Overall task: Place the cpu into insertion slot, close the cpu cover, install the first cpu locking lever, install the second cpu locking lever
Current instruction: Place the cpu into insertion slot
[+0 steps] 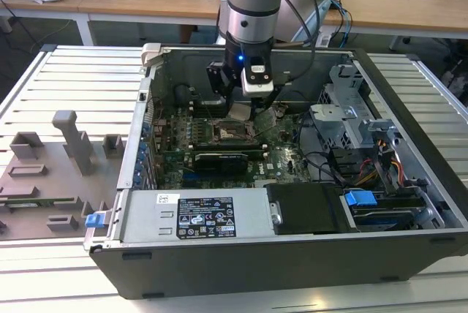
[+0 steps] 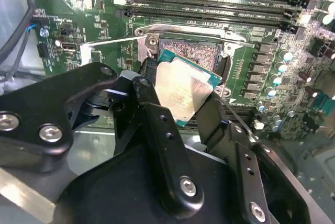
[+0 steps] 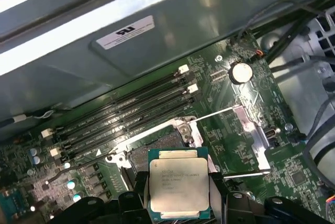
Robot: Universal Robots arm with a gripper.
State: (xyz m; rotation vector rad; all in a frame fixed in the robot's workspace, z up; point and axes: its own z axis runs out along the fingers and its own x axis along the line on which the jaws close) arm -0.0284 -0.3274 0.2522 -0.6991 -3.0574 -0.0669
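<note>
Chip point(image 2: 186, 90) is clamped in my gripper point(image 2: 183, 97), and it is the only thing I am carrying. The two black fingers point(image 2: 213, 115) are closed on it from two opposite edges, one on each side, so its dull silver top faces the camera in both wrist views. Nothing is wedged between the chip point(image 3: 178, 185) and the pads, and its other two edges stick out free past the fingers.

From the exterior view I see the gripper point(image 1: 241, 104) lowered into the open computer case point(image 1: 409, 181), with the chip point(image 1: 240, 112) hanging just above the socket point(image 1: 227, 132). It is not seated. In the second wrist view the socket point(image 2: 191, 54) shows its bare contact field inside the grey rim, and the chip is tilted over the socket's near edge, one green corner dipping toward it. I cannot tell whether that corner touches the rim.

In the first wrist view the cover point(image 3: 250, 130) is swung open to one side of the socket point(image 3: 137, 157), its thin frame sides running back toward the socket's rim. The long black memory slots point(image 3: 125, 114) lie just beyond the socket, on the far side from my fingers. The green motherboard point(image 3: 220, 82) surrounds the socket on every side.
</note>
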